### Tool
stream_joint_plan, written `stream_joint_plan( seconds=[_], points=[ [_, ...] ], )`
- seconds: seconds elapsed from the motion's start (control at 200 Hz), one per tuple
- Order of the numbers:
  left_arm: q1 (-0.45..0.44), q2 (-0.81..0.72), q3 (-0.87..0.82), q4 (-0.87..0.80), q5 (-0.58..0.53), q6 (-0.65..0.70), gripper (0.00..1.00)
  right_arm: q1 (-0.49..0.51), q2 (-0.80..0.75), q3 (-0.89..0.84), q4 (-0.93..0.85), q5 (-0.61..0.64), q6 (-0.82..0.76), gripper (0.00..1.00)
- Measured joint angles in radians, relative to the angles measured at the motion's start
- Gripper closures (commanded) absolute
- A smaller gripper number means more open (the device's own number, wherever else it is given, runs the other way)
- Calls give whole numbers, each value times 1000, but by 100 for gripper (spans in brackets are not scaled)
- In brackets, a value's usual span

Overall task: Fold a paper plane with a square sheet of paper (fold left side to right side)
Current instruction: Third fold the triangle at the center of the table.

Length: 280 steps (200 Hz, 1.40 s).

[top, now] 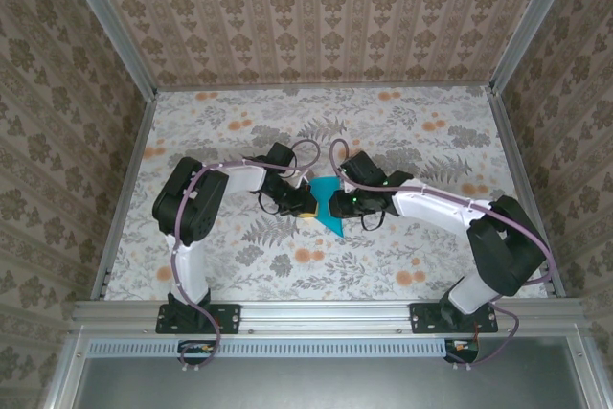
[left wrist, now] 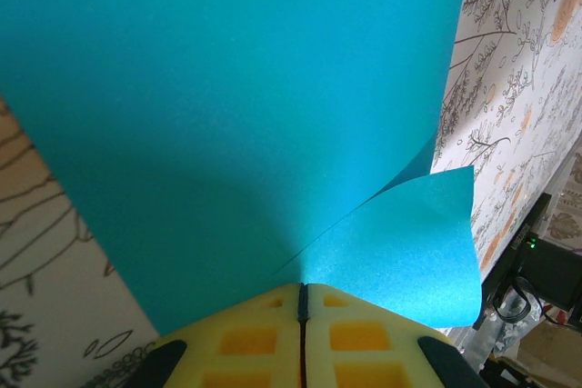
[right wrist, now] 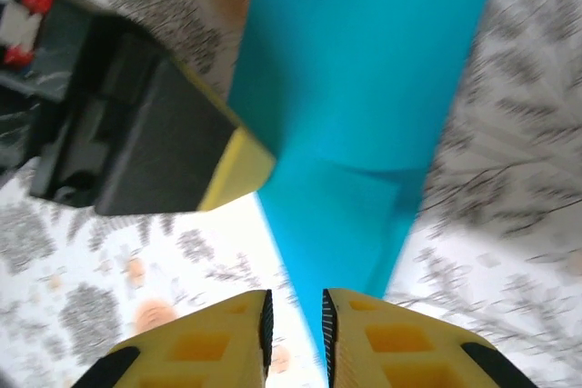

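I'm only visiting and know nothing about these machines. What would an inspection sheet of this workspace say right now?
Surface: table with a floral-patterned top, lying flat.
Job's things: turquoise sheet of paper, partly folded, at mid-table between the two grippers; one corner curls over.
Clutter: nothing seen.
Grippers: left gripper shut on the paper's edge; right gripper slightly open, the paper's tip beside its gap and apparently not pinched.
Cables: purple cables run along both arms and loop above the wrists.
Surroundings: wallpapered walls on three sides; metal frame rail along the near edge.
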State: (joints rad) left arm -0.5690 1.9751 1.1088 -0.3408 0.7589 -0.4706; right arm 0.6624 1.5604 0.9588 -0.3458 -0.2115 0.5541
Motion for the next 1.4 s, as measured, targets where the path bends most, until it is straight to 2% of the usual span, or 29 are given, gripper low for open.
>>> stream_joint_plan(
  seconds=[0.205, 0.415, 1.4],
  points=[
    [0, 1, 3, -3, 0, 0, 93, 63, 93, 28, 13, -32, 141, 83],
    [0, 2, 6, -10, -4, 0, 93, 71, 161, 51, 14, -20, 209, 85],
    [-2, 3, 18, -27, -16, 5, 93, 71, 227, 67, 8, 6, 293, 89]
  ],
)
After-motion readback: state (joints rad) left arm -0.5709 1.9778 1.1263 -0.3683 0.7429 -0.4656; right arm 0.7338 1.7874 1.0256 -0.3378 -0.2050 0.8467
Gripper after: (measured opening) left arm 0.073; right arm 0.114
